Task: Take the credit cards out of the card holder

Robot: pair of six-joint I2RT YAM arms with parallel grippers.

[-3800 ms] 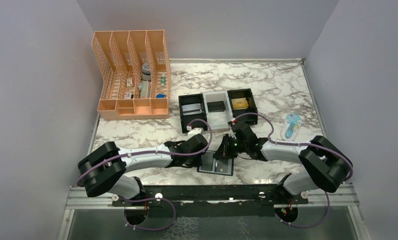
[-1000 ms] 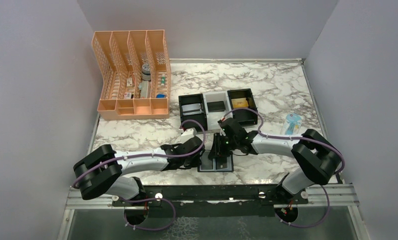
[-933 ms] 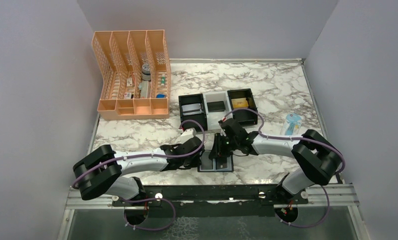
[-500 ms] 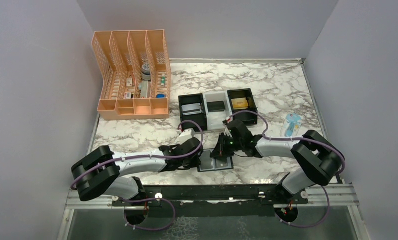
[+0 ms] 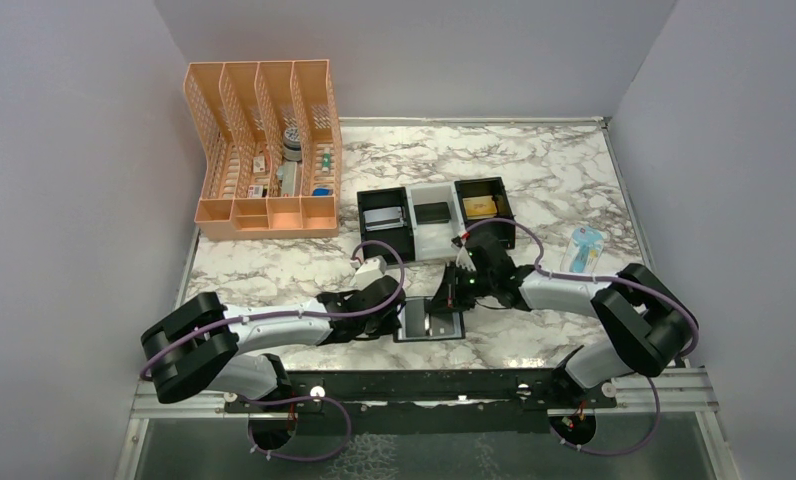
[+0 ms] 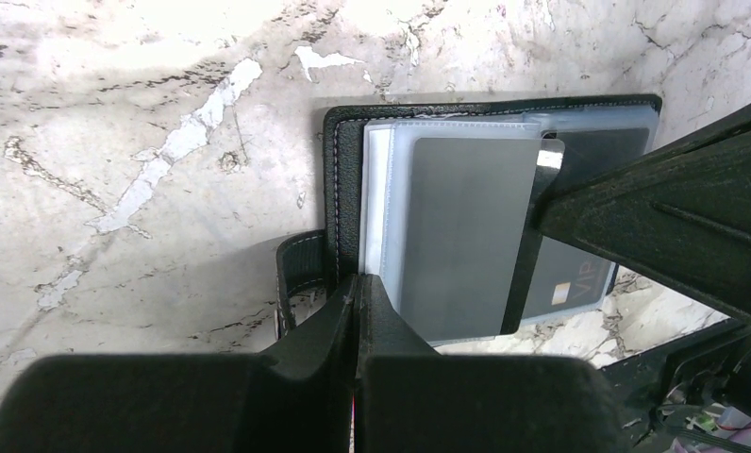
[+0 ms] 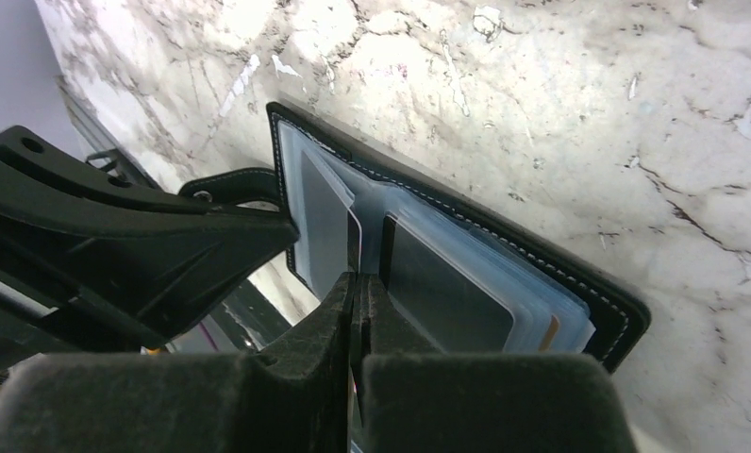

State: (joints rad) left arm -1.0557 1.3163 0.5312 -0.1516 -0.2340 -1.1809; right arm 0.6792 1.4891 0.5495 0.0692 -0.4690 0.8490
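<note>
While pinned open on the table [image 5: 534, 170], card holder [image 5: 431, 322] has credit cards [image 6: 461, 236] sleeved inside.
Left gripper [image 6: 358, 288], shut, presses its tab edge, seemingly as anchor; right gripper [image 7: 358, 278], shut at its fold, catch unclear.

- Top view: wallet [image 5: 429, 330], near edge of table [image 5: 534, 170], far part covered from above.
- Right wrist: right gripper [image 7: 356, 278], closed, hides wallet's fold; anything pinched, cannot tell.
- Left wrist: right gripper covers part of dark card [image 6: 575, 283]; print cut off.
- Far-left corner: rack [image 5: 264, 150] contents too small to name.
</note>
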